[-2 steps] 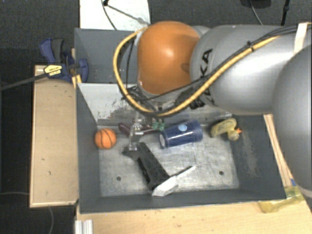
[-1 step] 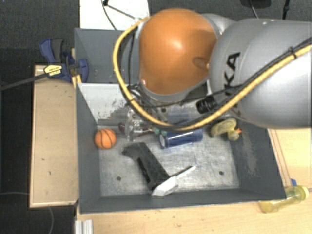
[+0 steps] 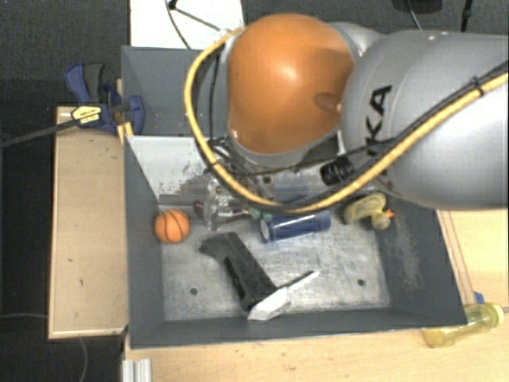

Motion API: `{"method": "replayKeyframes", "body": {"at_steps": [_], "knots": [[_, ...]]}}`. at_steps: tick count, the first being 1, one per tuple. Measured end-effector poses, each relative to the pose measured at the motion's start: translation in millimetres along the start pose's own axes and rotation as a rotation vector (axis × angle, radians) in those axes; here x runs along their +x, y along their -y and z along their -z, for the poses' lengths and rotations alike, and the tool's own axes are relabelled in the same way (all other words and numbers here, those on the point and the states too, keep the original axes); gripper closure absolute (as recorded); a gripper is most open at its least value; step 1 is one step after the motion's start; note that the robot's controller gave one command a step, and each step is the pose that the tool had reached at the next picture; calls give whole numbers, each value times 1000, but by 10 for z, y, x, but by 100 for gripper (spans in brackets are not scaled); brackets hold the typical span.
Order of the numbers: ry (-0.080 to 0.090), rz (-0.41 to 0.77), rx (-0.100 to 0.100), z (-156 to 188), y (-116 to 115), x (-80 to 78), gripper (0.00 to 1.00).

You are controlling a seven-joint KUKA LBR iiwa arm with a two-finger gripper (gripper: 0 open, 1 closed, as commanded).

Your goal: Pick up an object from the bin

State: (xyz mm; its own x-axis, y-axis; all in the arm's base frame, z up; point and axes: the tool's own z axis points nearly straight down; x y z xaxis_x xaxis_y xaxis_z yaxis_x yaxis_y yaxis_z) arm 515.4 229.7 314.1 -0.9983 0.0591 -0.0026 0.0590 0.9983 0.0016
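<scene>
My gripper (image 3: 218, 204) hangs low at the back left of the bin, mostly hidden beneath the arm's orange cover. Just to its left a small orange ball (image 3: 172, 226) rests on the floor, a short gap away. A blue cylinder (image 3: 296, 225) lies on its side just right of the gripper, partly under the arm. In front of the gripper lies a black tool with a white end (image 3: 248, 275), pointing diagonally toward the front wall.
A yellow rubbery thing (image 3: 367, 211) sits at the back right, half under the arm. The arm and its yellow cable cover the back of the bin. Bare floor shows at the front right and front left.
</scene>
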Motion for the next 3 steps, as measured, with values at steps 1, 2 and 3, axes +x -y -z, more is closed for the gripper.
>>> {"method": "replayKeyframes", "body": {"at_steps": [1,2,3], "knots": [[7,-36,-3,-436,-18,33,100],[-8,77,4,-1831,291,-47,0],[-1,76,0,-1790,270,-61,0]]}}
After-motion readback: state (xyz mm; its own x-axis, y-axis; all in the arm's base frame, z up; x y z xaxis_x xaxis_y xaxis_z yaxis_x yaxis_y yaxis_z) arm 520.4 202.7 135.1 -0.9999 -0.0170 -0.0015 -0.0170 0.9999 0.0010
